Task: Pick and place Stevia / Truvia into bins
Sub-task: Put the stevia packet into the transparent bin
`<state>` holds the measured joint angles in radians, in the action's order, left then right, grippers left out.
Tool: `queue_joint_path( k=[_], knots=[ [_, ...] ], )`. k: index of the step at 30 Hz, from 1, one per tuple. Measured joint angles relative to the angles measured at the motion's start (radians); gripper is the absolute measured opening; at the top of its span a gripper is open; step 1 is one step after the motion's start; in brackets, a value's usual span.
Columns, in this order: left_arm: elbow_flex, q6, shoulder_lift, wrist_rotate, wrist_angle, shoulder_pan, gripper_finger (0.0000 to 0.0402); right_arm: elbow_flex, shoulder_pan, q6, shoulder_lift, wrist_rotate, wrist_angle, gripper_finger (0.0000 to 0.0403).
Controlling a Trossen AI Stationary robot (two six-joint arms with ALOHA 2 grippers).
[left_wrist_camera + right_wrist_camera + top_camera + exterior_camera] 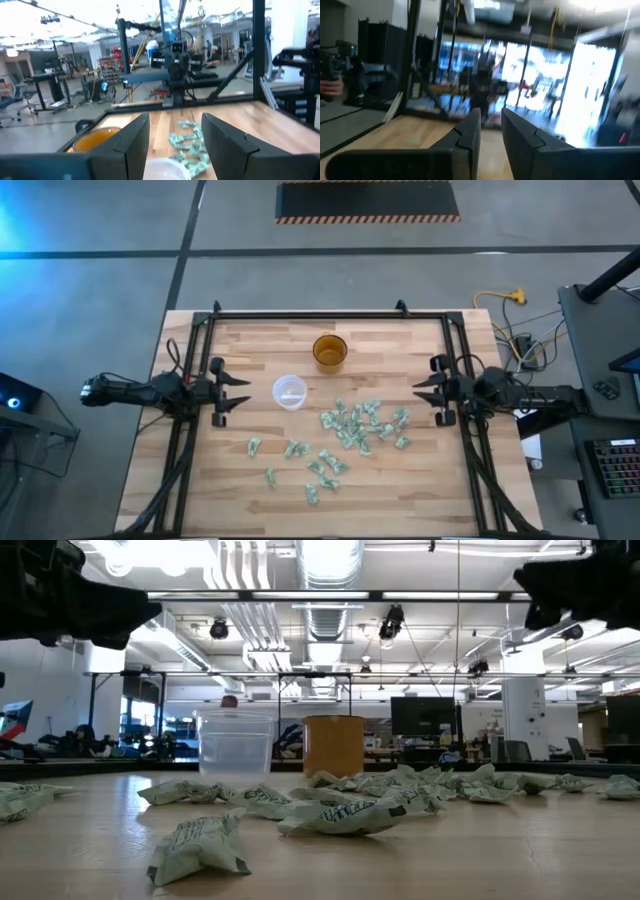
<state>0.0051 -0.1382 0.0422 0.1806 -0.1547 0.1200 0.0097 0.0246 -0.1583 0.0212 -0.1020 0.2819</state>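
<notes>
Many crumpled pale green and white sachets [358, 426] lie flat on the wooden table, in one cluster right of centre and a looser scatter [318, 466] nearer the near edge; the low view shows them [338, 812] too. The translucent whitish cup [290, 391] stands upright left of them, and the amber cup [329, 352] stands farther back. My left gripper [238, 392] hovers open just left of the translucent cup. My right gripper [424, 391] hovers open at the table's right side, right of the sachets. In the left wrist view the open left gripper [175, 120] faces the cup rim [165, 169] and sachets [190, 145].
A black metal frame [330, 315] runs around the table's far and side edges. Sachets lie between the cups and the near edge [200, 490]. In the low view both cups [236, 745] [334, 745] stand behind the sachets. Beyond the table are a workshop floor and cables.
</notes>
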Motion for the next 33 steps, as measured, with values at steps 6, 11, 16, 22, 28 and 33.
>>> queue_joint_path(
  k=[6,11,16,22,28,33],
  knots=[
    [0.028,-0.001,-0.004,0.003,-0.028,0.0,0.0165,0.0,0.0,0.093,0.012,-0.001,-0.001,0.0068],
    [0.03,-0.049,-0.003,0.008,-0.021,0.0,0.0165,0.0,0.0,0.127,0.033,-0.007,0.003,0.0068],
    [0.031,0.124,0.018,-0.093,0.049,0.001,0.0165,0.0,0.0,0.091,0.05,-0.009,0.051,0.0068],
    [0.037,0.154,0.134,-0.332,0.069,0.015,0.0165,0.003,0.0,0.127,0.061,-0.011,0.082,0.0068],
    [0.098,0.029,0.277,-0.392,0.085,0.021,0.0165,0.041,0.0,0.028,0.066,-0.011,0.087,0.0068],
    [0.108,-0.025,0.381,-0.444,-0.092,0.021,0.0165,0.102,0.0,-0.109,0.085,-0.011,0.096,0.0068]
  ],
)
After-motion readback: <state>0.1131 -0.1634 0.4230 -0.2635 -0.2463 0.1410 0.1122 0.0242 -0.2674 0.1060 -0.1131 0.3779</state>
